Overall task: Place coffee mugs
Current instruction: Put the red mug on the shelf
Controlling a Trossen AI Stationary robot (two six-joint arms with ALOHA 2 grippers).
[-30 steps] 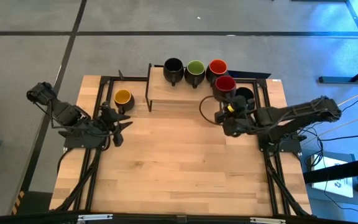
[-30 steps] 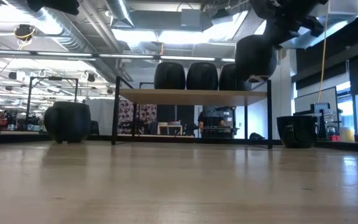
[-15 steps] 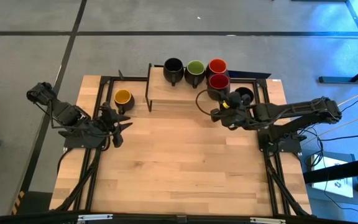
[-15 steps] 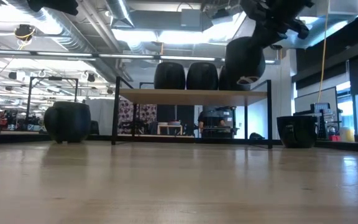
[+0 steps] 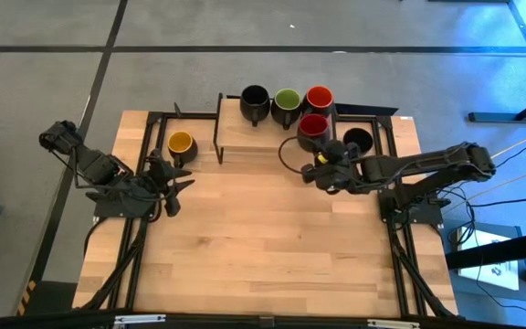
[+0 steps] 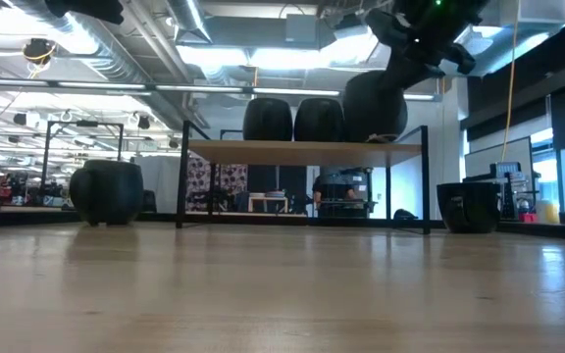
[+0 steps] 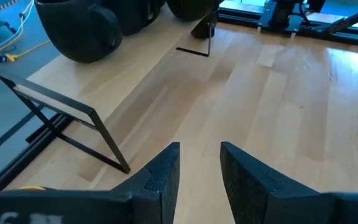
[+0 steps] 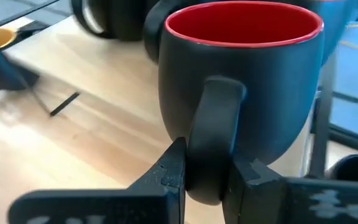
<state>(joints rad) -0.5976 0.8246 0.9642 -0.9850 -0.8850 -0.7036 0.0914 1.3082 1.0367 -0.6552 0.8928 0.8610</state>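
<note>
Right arm stretched out long and low, its gripper (image 8: 207, 169) clamped on a mug handle (image 8: 211, 134) between the fingers. Left arm folded back; left gripper (image 7: 200, 163) fingers slightly apart, holding nothing.

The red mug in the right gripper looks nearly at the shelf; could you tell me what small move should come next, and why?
Probably lower it a little and then open. The right gripper is shut on the handle of the red mug, which in the low view sits at about the level of the raised shelf, beside the three mugs already lined up there. The left gripper waits open.
</note>
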